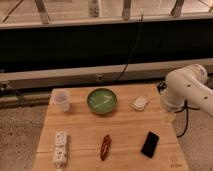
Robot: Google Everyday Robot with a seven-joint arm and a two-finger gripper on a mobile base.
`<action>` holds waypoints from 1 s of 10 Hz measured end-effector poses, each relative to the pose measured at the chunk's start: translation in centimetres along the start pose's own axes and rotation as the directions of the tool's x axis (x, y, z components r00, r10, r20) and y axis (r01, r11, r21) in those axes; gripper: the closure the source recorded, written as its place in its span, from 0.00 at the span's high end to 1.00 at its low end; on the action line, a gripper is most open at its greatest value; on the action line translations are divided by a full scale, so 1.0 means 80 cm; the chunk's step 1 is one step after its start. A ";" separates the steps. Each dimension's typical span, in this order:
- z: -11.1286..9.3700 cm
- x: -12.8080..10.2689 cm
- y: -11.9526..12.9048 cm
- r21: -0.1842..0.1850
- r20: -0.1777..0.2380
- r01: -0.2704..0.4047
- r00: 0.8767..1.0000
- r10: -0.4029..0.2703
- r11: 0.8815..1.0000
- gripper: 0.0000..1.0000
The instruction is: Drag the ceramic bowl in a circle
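My gripper [168, 118] hangs by the right edge of the pale wooden table [125, 137] (how wide it gapes, I cannot tell). The round, glossy green ceramic bowl [102, 100] sits upper centre, well apart from it, right of the small clear plastic cup [62, 100].

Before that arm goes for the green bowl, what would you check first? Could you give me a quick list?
1. Ceramic bowl upright on the wooden table: ok.
2. Gripper at the bowl: not ok; it hangs by the table's right edge, apart from the bowl.
3. Straight path to the bowl: not ok; the small white object lies between.
4. Room for a circle: cannot tell; the clear cup stands to the bowl's left, the white object to its right.
5. Black phone away from the bowl: ok, near the front edge.
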 end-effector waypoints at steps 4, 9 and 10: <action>0.000 0.000 0.000 0.000 0.000 0.000 1.000 0.000 1.000 0.80; 0.000 -0.001 -0.001 0.001 -0.001 0.002 1.000 -0.002 1.000 0.80; -0.001 -0.012 -0.011 0.009 -0.016 0.035 0.999 -0.035 0.999 0.80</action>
